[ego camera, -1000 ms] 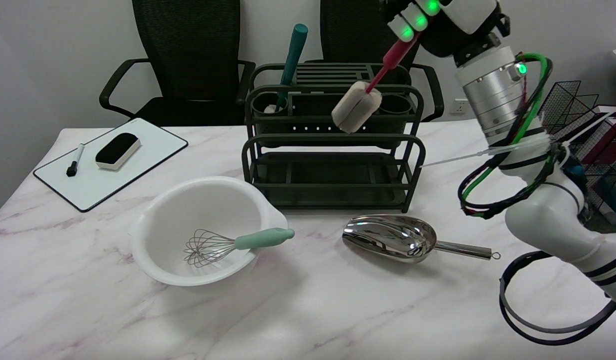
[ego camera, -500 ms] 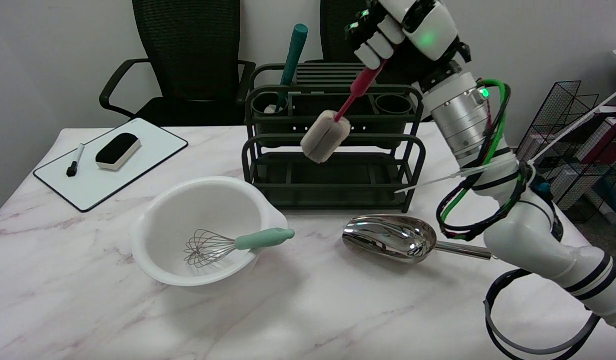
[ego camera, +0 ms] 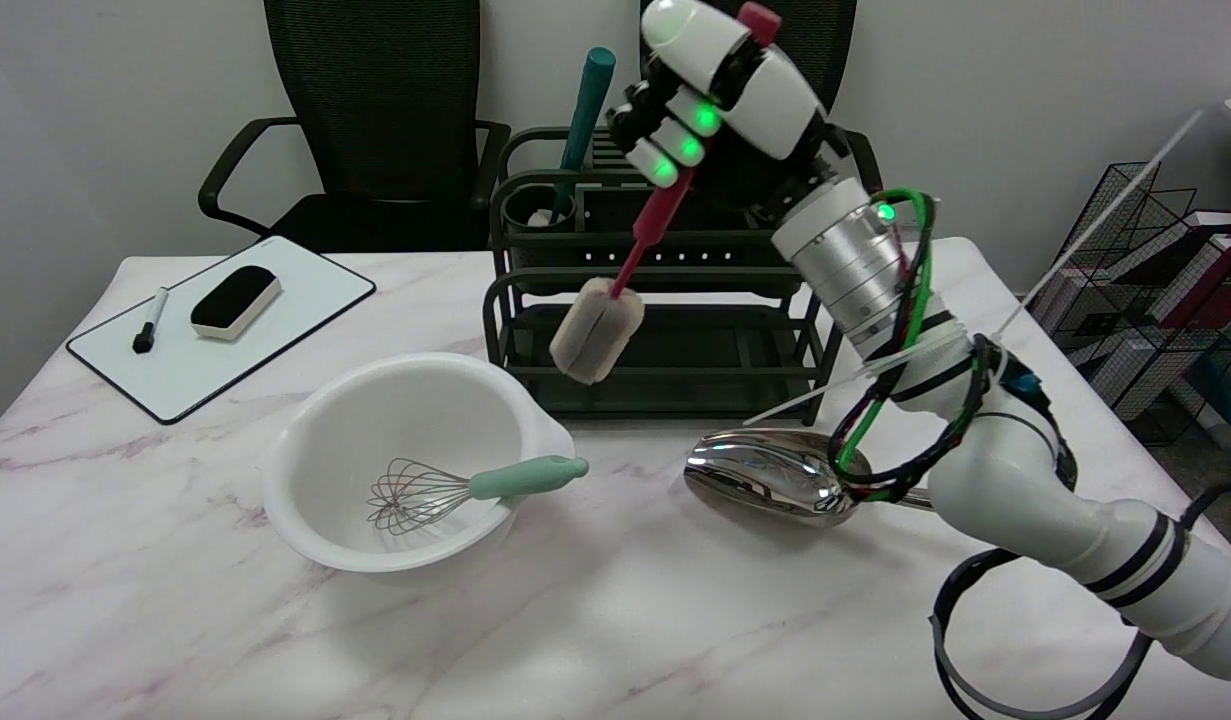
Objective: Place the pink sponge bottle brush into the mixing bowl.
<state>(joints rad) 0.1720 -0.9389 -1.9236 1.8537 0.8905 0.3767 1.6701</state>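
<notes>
Pink brush (ego camera: 615, 300) — in robot hand (ego camera: 715, 95)

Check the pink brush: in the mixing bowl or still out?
Out. The right hand holds the brush in the air, sponge end down, before the rack, not over the bowl.

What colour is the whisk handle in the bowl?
Mint green, on the whisk lying in the white mixing bowl; head view shows it.
</notes>
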